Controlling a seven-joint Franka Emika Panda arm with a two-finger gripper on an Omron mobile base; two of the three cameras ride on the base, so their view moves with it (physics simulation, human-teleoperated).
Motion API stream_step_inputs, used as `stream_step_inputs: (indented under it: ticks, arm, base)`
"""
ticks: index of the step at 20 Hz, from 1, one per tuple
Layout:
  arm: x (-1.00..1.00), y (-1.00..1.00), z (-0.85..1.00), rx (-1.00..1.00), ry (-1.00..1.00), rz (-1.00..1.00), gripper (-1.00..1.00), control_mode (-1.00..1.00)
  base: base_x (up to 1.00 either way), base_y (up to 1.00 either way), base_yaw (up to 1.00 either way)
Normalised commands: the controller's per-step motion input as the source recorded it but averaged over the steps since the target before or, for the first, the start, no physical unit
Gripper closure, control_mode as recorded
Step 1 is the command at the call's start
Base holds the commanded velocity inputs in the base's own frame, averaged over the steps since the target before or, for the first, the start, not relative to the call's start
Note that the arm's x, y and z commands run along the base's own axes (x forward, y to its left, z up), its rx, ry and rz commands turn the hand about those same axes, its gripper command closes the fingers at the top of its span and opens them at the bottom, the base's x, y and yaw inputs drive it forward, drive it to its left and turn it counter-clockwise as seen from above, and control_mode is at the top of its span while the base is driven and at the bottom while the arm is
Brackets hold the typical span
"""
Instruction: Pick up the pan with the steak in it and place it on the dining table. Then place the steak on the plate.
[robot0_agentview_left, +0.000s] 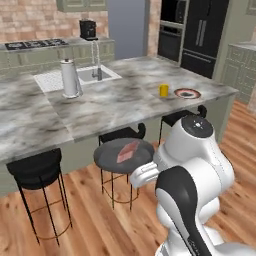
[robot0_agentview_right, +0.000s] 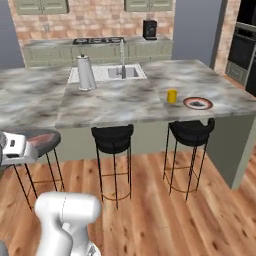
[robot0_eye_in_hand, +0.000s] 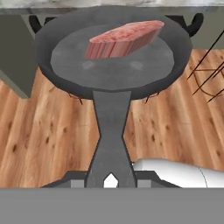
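- one pan (robot0_eye_in_hand: 113, 61) hung in the air, held level by its handle (robot0_eye_in_hand: 111, 140), with the gripper (robot0_eye_in_hand: 111, 180) clenched on the handle's near end.
- the steak (robot0_eye_in_hand: 124, 38) lay inside the pan, toward its far side and clear of the rim.
- from the left base camera the pan (robot0_agentview_left: 124, 155) floated below the dining table (robot0_agentview_left: 115, 102) edge, over a black stool (robot0_agentview_left: 120, 137); whether it touched the seat was hard to tell.
- the plate (robot0_agentview_left: 187, 93) sat near the table's right corner, just beside a yellow cup (robot0_agentview_left: 164, 90), both close to the near edge.
- a wide bare stretch of marble lay between the cup and a white paper towel roll (robot0_agentview_left: 71, 78) by the sink (robot0_agentview_left: 92, 75).
- open wood floor (robot0_agentview_right: 165, 215) spread in front of the stools.
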Motion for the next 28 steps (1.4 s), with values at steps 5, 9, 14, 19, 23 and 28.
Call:
stream_step_inputs:
  ticks: [5, 9, 14, 19, 23, 28]
  arm:
    - [0.00, 0.00, 0.00, 0.00, 0.00, 0.00, 1.00, 1.00]
    - [0.00, 0.00, 0.00, 0.00, 0.00, 0.00, 1.00, 1.00]
    - [0.00, 0.00, 0.00, 0.00, 0.00, 0.00, 1.00, 1.00]
    - [0.00, 0.00, 0.00, 0.00, 0.00, 0.00, 1.00, 1.00]
    - [0.00, 0.00, 0.00, 0.00, 0.00, 0.00, 1.00, 1.00]
    - [0.00, 0.00, 0.00, 0.00, 0.00, 0.00, 1.00, 1.00]
  base:
    - [0.07, -0.20, 0.00]
    - [0.38, -0.82, 0.02]
    - [0.40, -0.89, 0.00]
    - [0.40, -0.93, 0.00]
    - [0.41, -0.92, 0.00]
    - [0.40, -0.86, 0.01]
